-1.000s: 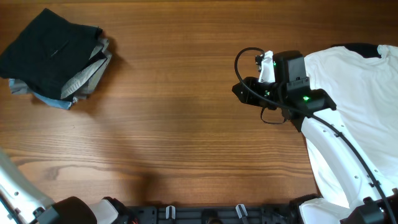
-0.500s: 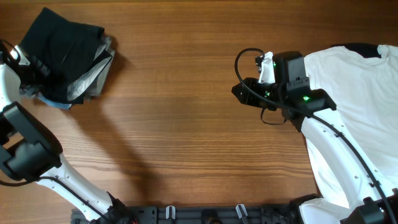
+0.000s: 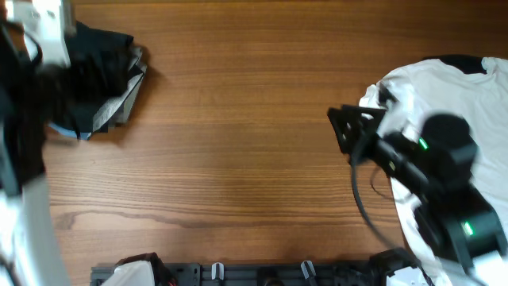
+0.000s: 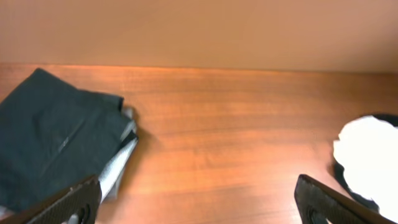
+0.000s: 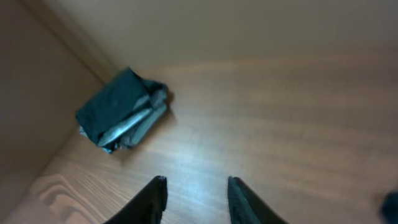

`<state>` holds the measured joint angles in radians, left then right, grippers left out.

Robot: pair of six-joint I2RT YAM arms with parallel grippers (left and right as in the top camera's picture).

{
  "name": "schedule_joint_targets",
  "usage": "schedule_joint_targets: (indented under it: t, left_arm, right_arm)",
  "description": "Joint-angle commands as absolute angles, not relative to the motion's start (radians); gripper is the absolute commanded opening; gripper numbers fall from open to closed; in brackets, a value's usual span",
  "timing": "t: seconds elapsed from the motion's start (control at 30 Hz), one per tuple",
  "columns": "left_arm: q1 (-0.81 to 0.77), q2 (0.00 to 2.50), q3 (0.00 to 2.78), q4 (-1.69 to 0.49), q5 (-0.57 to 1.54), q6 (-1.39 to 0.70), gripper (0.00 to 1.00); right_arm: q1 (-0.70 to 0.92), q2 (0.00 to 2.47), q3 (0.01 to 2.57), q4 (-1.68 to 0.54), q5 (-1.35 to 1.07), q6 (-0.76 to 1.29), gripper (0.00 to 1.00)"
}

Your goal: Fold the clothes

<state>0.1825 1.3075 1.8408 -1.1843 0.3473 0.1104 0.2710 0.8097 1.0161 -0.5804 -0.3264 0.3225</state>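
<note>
Of the clothes I see only black fabric [image 3: 459, 59] peeking from under the far edge of the white T-shirt [image 3: 452, 95]; the left wrist view shows the same black fabric [image 4: 346, 180] around the T-shirt [image 4: 367, 146]. My right gripper [image 3: 346, 132] hovers at the T-shirt's left edge. In its wrist view the right gripper [image 5: 196, 190] is open, with only bare wood between the fingers. My left gripper [image 4: 199, 202] is wide open and empty, high above the table. Its arm [image 3: 24, 119] is a blur along the left edge.
A folded pile [image 3: 99, 75] lies at the back left: a dark garment on top, with grey and blue cloth beneath. The left wrist view shows that pile [image 4: 56, 143], and so does the right wrist view [image 5: 121, 115]. The wooden table [image 3: 238, 159] stretches between the pile and the T-shirt.
The left arm swung from the front left corner up over the folded pile and its jaws sprang wide open. The right arm pulled back to the right, over the T-shirt, opening a little.
</note>
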Motion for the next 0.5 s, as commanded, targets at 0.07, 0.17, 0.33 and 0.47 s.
schedule_joint_targets:
  t: [0.07, 0.17, 0.33, 0.47]
  left_arm:
    - [0.077, 1.200, 1.829, -1.395, 0.234, 0.029, 1.00]
    - [0.075, 1.186, 1.829, -1.471, 0.234, 0.029, 1.00]
    - [0.075, 1.187, 1.829, -1.486, 0.234, 0.029, 1.00]
    - [0.075, 1.187, 1.829, -1.486, 0.234, 0.029, 1.00]
  right_arm:
    - [0.271, 0.604, 1.017, -0.654, -0.278, 0.149, 0.87]
    - [0.271, 0.556, 1.017, -0.678, -0.229, 0.150, 1.00]
    - [0.271, 0.557, 1.017, -0.683, -0.228, 0.162, 1.00]
    - [0.271, 0.558, 1.017, -0.699, -0.243, 0.197, 1.00]
